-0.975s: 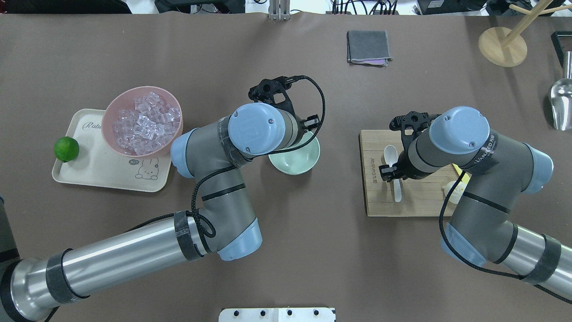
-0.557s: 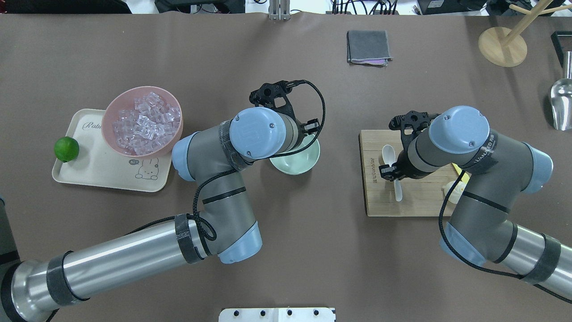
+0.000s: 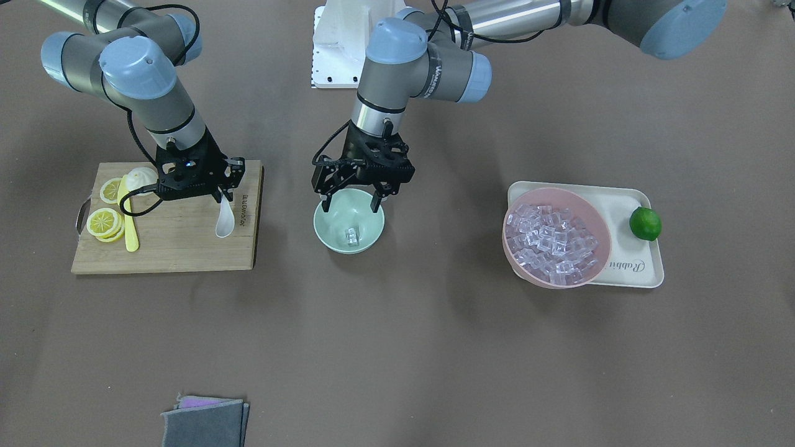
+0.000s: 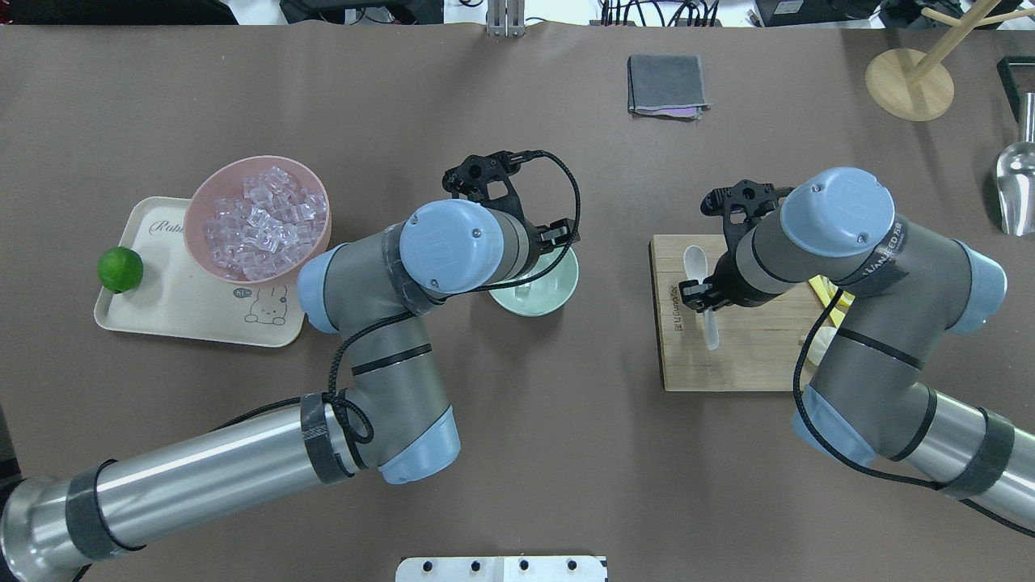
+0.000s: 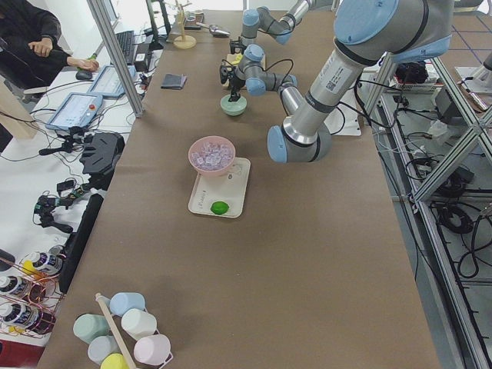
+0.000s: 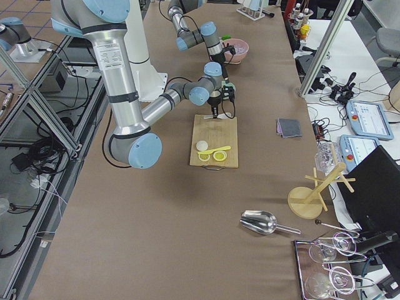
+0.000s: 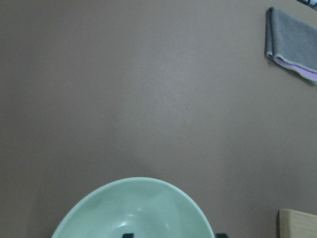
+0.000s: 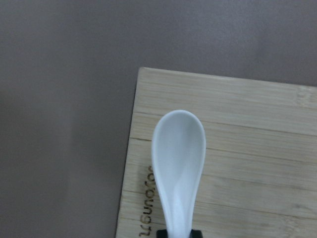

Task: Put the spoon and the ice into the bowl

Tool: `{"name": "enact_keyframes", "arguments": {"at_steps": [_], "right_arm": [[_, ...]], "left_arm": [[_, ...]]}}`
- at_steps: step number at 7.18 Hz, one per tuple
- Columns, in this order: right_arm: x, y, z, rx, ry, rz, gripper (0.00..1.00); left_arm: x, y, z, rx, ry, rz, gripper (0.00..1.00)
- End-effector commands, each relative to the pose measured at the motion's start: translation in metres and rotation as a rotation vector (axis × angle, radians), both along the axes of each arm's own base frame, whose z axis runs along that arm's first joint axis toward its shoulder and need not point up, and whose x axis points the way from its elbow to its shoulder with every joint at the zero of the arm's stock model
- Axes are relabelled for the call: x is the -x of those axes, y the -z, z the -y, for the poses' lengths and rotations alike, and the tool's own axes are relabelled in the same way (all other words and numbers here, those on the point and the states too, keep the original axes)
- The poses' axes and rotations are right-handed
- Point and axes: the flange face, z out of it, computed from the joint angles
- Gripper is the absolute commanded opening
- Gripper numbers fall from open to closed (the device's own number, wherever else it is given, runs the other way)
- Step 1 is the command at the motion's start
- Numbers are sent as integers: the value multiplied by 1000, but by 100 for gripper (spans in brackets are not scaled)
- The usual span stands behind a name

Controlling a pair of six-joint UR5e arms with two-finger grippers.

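The mint-green bowl [image 3: 367, 233] stands mid-table and holds one clear ice cube [image 3: 352, 236]. It also shows in the overhead view [image 4: 551, 295] and the left wrist view [image 7: 133, 208]. My left gripper [image 3: 350, 200] hangs open and empty just over the bowl's robot-side rim. My right gripper [image 3: 222, 197] is shut on the handle of the white spoon [image 3: 224, 222], whose scoop tilts down over the wooden cutting board [image 3: 180, 248]. The spoon also shows in the overhead view [image 4: 694, 263] and the right wrist view [image 8: 179, 153].
A pink bowl [image 3: 517, 264] full of ice cubes [image 3: 553, 242] sits on a cream tray [image 3: 640, 268] with a lime [image 3: 645, 223]. Lemon slices [image 3: 104, 220] and a yellow knife [image 3: 129, 217] lie on the board. A grey cloth [image 4: 665, 85] and a metal scoop [image 4: 1015, 186] lie farther off.
The right gripper has closed on the spoon and risen a little, lifting the spoon with it. The left wrist has drawn back a little over the bowl.
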Motion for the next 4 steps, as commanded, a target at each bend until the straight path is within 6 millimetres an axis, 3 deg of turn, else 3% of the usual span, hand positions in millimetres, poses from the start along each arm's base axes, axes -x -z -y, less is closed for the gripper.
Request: {"name": "enact_keyframes", "arguments": {"at_steps": [1, 2, 3, 4], "right_arm": [[4, 54, 10, -20, -24, 75, 0], [11, 70, 13, -17, -33, 94, 0], [17, 92, 17, -7, -34, 81, 0], [29, 114, 26, 2, -33, 71, 0]], "left_arm": [[79, -5, -4, -98, -35, 90, 98], [132, 6, 5, -139, -63, 165, 98], [183, 3, 25, -146, -76, 198, 98], [240, -44, 41, -197, -119, 288, 98]]}}
